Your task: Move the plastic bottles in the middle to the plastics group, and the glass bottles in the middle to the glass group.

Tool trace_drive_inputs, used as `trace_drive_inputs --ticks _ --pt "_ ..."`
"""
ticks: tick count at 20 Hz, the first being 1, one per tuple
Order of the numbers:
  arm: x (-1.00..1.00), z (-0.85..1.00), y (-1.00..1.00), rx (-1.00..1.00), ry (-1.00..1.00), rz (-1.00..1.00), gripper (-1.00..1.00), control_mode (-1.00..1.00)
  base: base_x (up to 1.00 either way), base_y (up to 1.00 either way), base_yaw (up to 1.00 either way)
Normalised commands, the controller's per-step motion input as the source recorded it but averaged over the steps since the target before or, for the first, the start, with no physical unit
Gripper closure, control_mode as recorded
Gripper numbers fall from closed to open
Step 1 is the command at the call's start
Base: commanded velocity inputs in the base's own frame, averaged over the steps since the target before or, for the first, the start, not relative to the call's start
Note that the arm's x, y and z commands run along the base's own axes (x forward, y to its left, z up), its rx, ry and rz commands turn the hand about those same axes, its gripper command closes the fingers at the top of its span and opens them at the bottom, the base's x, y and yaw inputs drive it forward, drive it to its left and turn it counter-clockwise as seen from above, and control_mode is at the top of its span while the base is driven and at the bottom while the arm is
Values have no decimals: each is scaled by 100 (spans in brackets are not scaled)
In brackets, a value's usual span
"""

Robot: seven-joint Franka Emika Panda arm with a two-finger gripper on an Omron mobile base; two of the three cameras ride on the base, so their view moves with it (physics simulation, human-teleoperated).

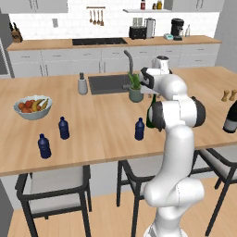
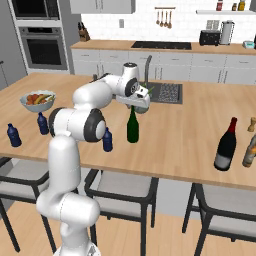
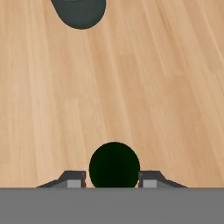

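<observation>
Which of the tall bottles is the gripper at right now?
The green bottle mid-counter; the gripper sits over its neck. The red-topped bottle stands apart, far right.

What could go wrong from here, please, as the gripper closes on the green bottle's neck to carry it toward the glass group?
1. The gripper will hold the green bottle high at its neck; the tall body below could swing or slip when lifted.
2. The small blue bottle stands close beside it, so a sideways move could knock it over.
3. The potted plant sits just behind the hand; a backward swing might hit it.
</observation>
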Motion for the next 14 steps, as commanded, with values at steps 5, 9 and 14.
trace_drive_inputs --ticks 5,9,14 --pt "0 0 0 0 0 0 100 -100 0 0 0" --pt "0 0 0 0 0 0 100 -100 0 0 0" --pt "-33 2 -24 0 0 0 100 -100 0 0 0"
